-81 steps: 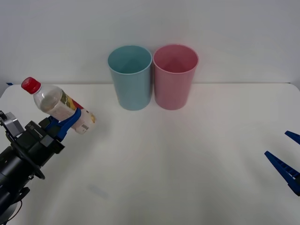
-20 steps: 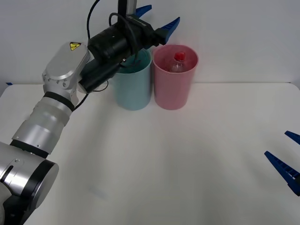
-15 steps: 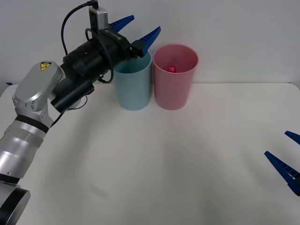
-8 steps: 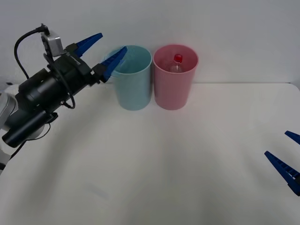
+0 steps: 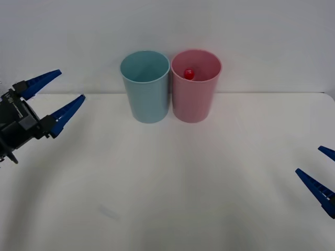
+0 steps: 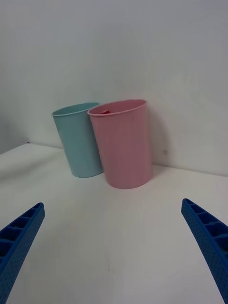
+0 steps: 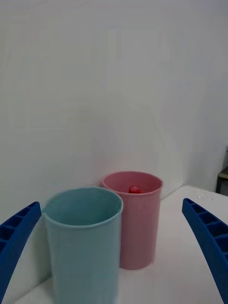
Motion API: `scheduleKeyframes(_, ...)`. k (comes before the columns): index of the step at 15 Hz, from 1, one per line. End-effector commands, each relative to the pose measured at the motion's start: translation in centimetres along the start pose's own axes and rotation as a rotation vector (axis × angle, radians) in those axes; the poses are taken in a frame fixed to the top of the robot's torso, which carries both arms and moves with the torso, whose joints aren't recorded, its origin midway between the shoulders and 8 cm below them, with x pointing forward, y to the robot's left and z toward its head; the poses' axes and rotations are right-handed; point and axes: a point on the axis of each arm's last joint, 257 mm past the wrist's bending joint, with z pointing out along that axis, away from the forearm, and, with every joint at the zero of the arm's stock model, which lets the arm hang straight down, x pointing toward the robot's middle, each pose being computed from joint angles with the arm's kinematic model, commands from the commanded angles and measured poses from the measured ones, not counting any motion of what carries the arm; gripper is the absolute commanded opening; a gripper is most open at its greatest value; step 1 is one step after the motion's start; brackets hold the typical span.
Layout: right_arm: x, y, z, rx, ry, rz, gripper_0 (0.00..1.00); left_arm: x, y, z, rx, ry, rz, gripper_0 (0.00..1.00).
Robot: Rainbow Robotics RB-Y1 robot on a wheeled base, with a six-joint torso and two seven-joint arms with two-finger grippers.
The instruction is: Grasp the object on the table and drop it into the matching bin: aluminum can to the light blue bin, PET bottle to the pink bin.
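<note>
PET bottle (image 5: 188, 73): inside pink bin (image 5: 196, 99), cap showing; drop done. Left hand (image 5: 55, 98) wide, empty, above bench (image 5: 183, 183); right hand (image 5: 320, 180) wide, idle.

A plain white wall (image 5: 251, 31) rose well ahead of the left gripper (image 5: 71, 83). A small dark boxy object (image 7: 223, 176), cut off at the edge, stood far beyond it. A tiny grey speck (image 6: 165, 152) marked the wall ahead of the right gripper (image 6: 112, 205).
</note>
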Motion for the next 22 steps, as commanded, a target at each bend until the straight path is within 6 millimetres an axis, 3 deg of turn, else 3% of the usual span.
scheduleKeyframes(1, 0.0, 0.0, 0.0, 0.000, 0.000, 0.000, 1.00, 0.6, 0.4, -4.6, -0.020, 0.051, 0.040, 1.00)
scheduleKeyframes(5, 0.0, 0.0, 0.0, 0.000, 0.000, 0.000, 1.00, 1.9, -0.1, -10.0, -0.019, 0.151, 0.090, 1.00)
scheduleKeyframes(11, 0.0, 0.0, 0.0, 0.000, 0.000, 0.000, 1.00, 3.4, -1.1, -16.1, -0.034, 0.263, 0.143, 1.00)
scheduleKeyframes(22, 0.0, 0.0, 0.0, 0.000, 0.000, 0.000, 1.00, 4.7, -3.9, -21.3, -0.069, 0.305, 0.042, 1.00)
